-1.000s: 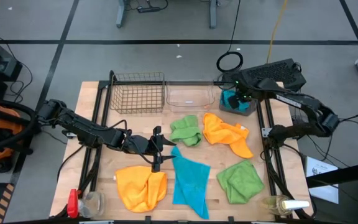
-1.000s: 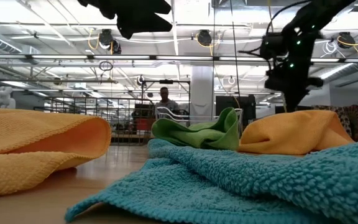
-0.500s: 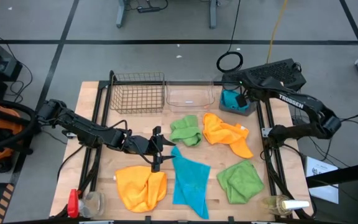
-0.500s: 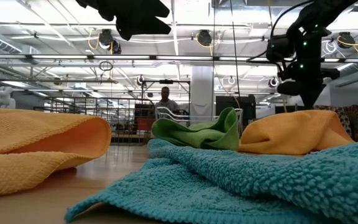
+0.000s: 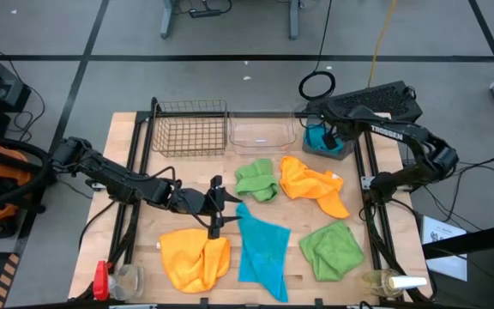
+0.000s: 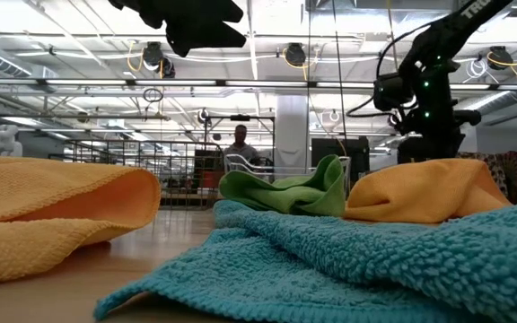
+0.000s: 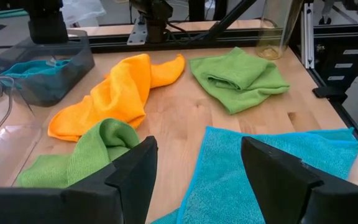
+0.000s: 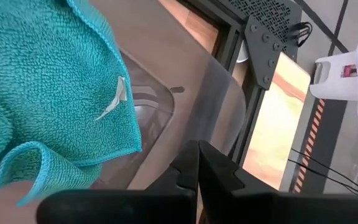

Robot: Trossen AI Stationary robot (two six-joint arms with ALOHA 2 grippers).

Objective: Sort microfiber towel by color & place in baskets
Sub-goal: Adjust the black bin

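Towels await sorting on a wooden worktop (image 5: pixel 131 137). Along the near edge lie an orange towel (image 5: pixel 194 257), a teal towel (image 5: pixel 262 249) and a green towel (image 5: pixel 331 249). The left gripper (image 5: pixel 219 206) hovers high above the teal towel's corner, between it and the near orange towel, its fingers (image 7: pixel 278 171) spread wide and empty. Mid-worktop, a second green towel (image 5: pixel 256 178) sits beside a second orange towel (image 5: pixel 314 186). Along the far edge stand the wire-mesh basket (image 5: pixel 189 129), the clear plastic tub (image 5: pixel 262 133) and, at the far right corner, the dark grey tub (image 5: pixel 340 148), already holding a teal towel (image 8: pixel 42 81). The right gripper (image 8: pixel 197 171) hangs over that tub, fingers pressed together, holding nothing. The likely risk: the left fingers closing where the teal towel nears the orange one could catch both colours at once.
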